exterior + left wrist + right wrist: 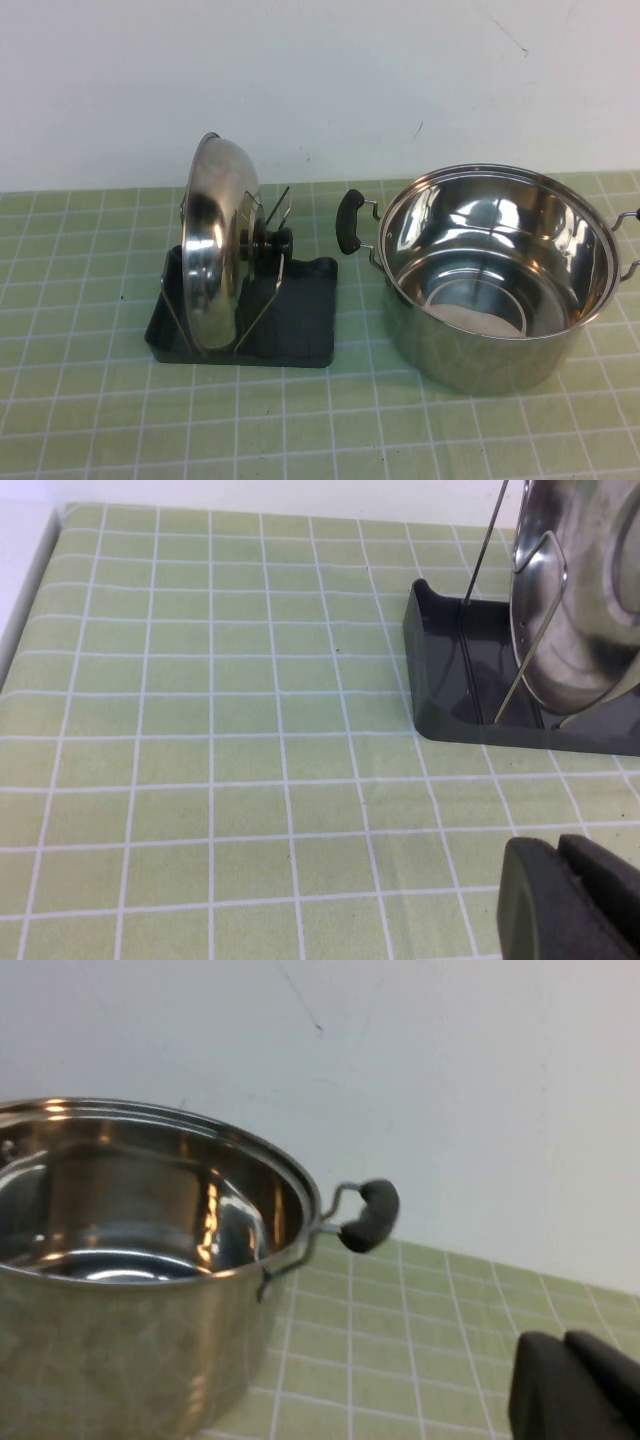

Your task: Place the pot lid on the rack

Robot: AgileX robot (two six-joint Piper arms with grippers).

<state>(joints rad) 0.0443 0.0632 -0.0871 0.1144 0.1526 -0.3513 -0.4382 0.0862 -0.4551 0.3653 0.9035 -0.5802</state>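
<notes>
Upright on the rack (300, 330), pot lid (215, 245) sits apart from closed left gripper (575, 895) and right gripper (580, 1385)

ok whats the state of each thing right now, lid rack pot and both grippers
pot lid: standing on edge in the rack, between the wire prongs
rack: flat on the table, holding the lid
pot: upright, uncovered, empty
left gripper: shut, holding nothing, beside the rack
right gripper: shut, holding nothing, near the pot

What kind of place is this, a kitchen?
Probably a mock kitchen counter: a steel pot and its pot lid standing in a rack on a green checked tablecloth. The left gripper and right gripper, both shut, hang nearby.
</notes>
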